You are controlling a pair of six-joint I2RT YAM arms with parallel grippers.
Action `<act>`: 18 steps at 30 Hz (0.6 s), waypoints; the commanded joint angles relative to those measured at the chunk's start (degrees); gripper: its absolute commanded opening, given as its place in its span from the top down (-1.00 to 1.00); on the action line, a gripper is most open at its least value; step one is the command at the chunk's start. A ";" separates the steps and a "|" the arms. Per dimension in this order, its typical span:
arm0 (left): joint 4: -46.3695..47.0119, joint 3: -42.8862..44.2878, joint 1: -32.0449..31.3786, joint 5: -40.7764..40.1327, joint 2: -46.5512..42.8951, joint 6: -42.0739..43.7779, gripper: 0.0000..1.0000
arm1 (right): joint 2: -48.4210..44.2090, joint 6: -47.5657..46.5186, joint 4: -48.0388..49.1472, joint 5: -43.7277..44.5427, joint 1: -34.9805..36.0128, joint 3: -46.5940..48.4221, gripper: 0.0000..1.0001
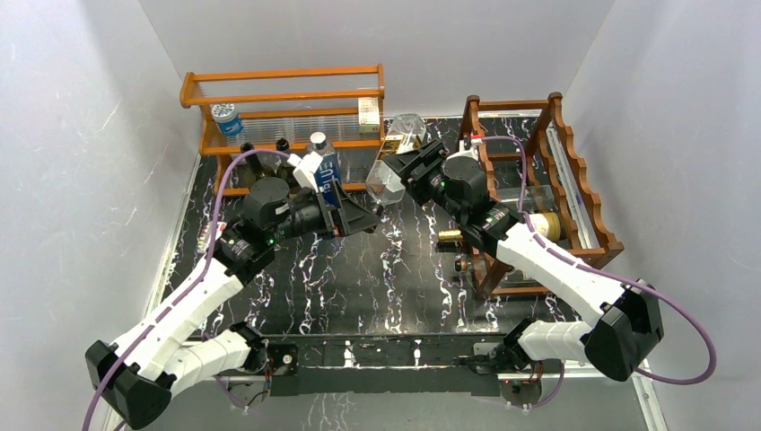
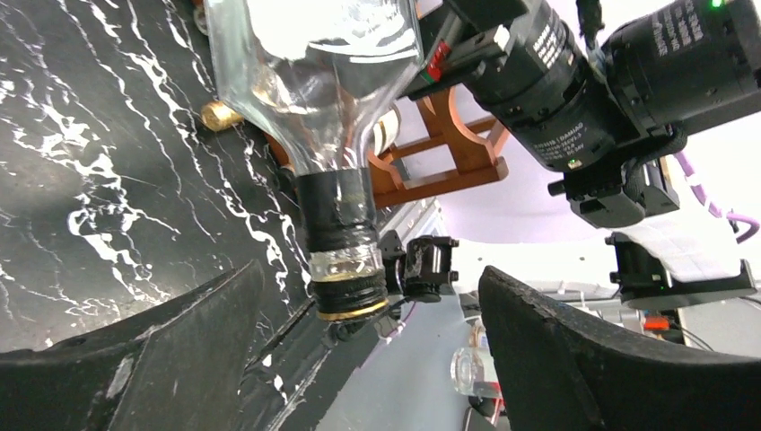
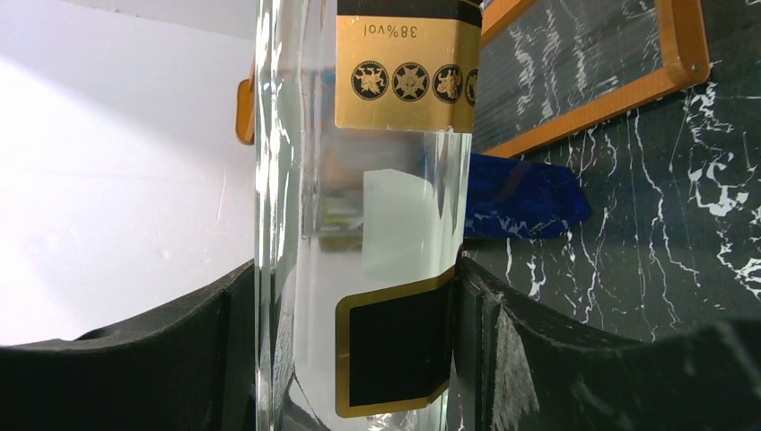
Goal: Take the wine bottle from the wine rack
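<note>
The wine bottle (image 1: 396,154), clear glass with gold and black labels, hangs in the air between the two arms, left of the dark reddish-brown wine rack (image 1: 574,180). My right gripper (image 1: 408,168) is shut on its body; in the right wrist view both pads press the glass (image 3: 359,180) at the black label, gripper (image 3: 354,332). The neck points down toward my left gripper (image 1: 362,214). In the left wrist view the black and gold cap (image 2: 350,296) sits between the open fingers of the left gripper (image 2: 368,301), touching neither. The rack (image 2: 449,153) shows behind the bottle (image 2: 314,81).
A lighter orange shelf (image 1: 287,90) stands at the back left with several bottles (image 1: 323,153) on it. Another bottle (image 1: 543,224) lies in the wine rack, and a gold cap (image 1: 449,235) pokes out of the rack's front. White walls close in both sides.
</note>
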 commanded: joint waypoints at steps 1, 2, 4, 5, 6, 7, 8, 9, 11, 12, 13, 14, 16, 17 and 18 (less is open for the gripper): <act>5.69 -0.77 -2.44 2.76 1.09 -3.05 -0.60 | -3.72 -0.41 14.32 2.83 0.21 0.50 1.00; 5.64 -0.62 -3.11 2.27 1.70 -2.59 -0.53 | -3.93 -0.42 14.43 2.82 0.37 0.13 1.00; 5.65 -0.43 -4.93 0.52 2.42 -1.93 -0.46 | -4.35 -0.42 14.42 2.72 0.47 -0.57 1.00; 5.60 -0.51 -5.41 -0.47 2.51 -1.79 -0.45 | -4.57 -0.37 14.37 2.74 0.46 -0.86 1.00; 5.51 -0.60 -5.63 -1.56 2.63 -1.50 -0.43 | -4.74 -0.22 14.27 2.72 0.52 -1.13 1.00; 5.09 -0.71 -5.76 -2.48 2.80 -1.23 -0.42 | -4.90 0.03 14.25 2.66 0.58 -1.38 1.00; 4.32 -0.77 -5.84 -3.61 2.83 -1.08 -0.40 | -5.05 0.21 14.29 2.42 0.59 -1.61 1.00; 3.47 -0.87 -5.86 -4.57 2.84 -0.92 -0.37 | -5.21 0.39 14.30 2.19 0.56 -1.80 1.00; 1.47 -0.79 -5.84 -6.24 3.30 -0.80 -0.26 | -5.76 1.12 14.20 1.77 0.64 -2.54 1.00; 0.75 -0.70 -5.82 -6.89 3.43 -0.67 -0.22 | -6.06 1.38 14.21 1.73 0.69 -2.94 1.00; 0.31 -0.61 -5.86 -7.25 3.55 -0.56 -0.20 | -6.46 1.57 14.08 1.60 0.71 -3.29 1.00; 0.14 -0.71 -5.87 -7.57 3.46 -0.54 -0.19 | -6.82 1.68 13.93 1.58 0.78 -3.64 1.00; -0.49 -0.86 -5.87 -8.59 3.32 -0.40 -0.15 | -7.47 1.97 13.63 1.66 0.82 -4.24 1.00; -0.81 -0.91 -5.87 -9.19 3.21 -0.28 -0.15 | -7.72 2.16 13.60 1.54 0.84 -4.48 1.00; -1.07 -0.91 -5.83 -9.65 3.15 -0.19 -0.15 | -7.90 2.40 13.52 1.39 0.89 -4.77 1.00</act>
